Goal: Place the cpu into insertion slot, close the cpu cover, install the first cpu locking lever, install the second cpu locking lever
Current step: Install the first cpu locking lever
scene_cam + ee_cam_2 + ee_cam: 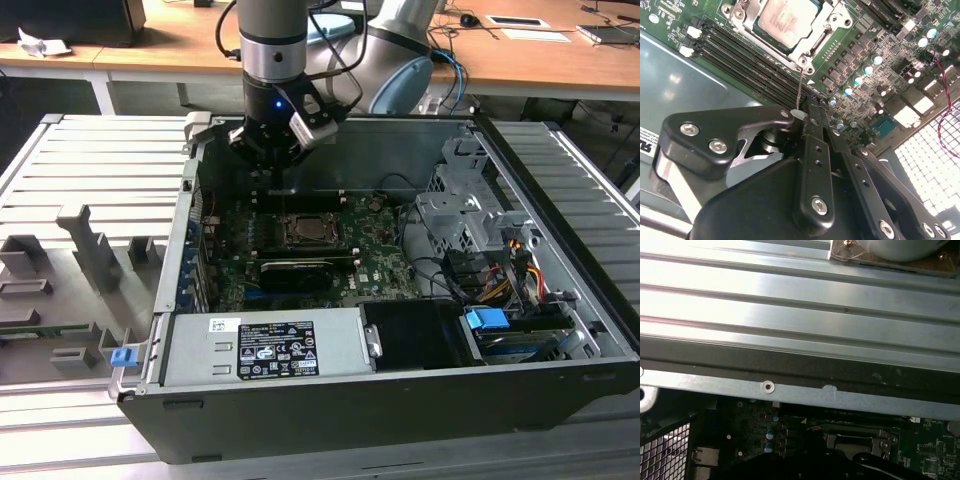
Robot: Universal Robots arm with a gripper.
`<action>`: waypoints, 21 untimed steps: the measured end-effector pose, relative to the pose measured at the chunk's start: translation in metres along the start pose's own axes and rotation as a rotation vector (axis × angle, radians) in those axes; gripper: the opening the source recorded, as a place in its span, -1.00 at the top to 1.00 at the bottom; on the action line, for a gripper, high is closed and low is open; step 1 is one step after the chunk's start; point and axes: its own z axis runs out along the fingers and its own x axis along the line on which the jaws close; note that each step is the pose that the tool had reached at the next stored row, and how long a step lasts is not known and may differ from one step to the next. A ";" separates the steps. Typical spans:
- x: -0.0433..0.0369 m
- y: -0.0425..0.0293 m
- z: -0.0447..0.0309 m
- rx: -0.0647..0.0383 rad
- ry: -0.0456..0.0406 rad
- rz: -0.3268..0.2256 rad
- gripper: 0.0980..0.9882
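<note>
The cpu [785, 20], a silvery square chip, lies in the insertion slot [305, 232] on the green motherboard. The cpu cover [792, 56], a silvery frame, lies flat around it, and the chip shows through the cut-out. A thin wire locking lever [800, 85] rises from the socket's corner to my fingertips. My gripper [801, 115] is shut on the lever's end. In the exterior view the gripper [272, 170] hangs inside the open computer case, just behind the socket. In the first wrist view the socket [855, 442] shows below the case wall.
Black memory slots [740, 60] run beside the socket, and a row of capacitors [865, 70] stands on its other side. A long black expansion card [295, 268] lies in front of the socket. The power supply [265, 345], the drive cage [465, 215] and cables [500, 275] crowd the case.
</note>
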 end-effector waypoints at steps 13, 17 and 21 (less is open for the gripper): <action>-0.0050 -0.0006 0.0002 0.000 0.0000 0.000 0.98; -0.0066 -0.0007 0.0006 0.000 -0.0001 0.000 0.98; -0.0089 -0.0011 0.0011 0.000 0.0000 0.000 0.98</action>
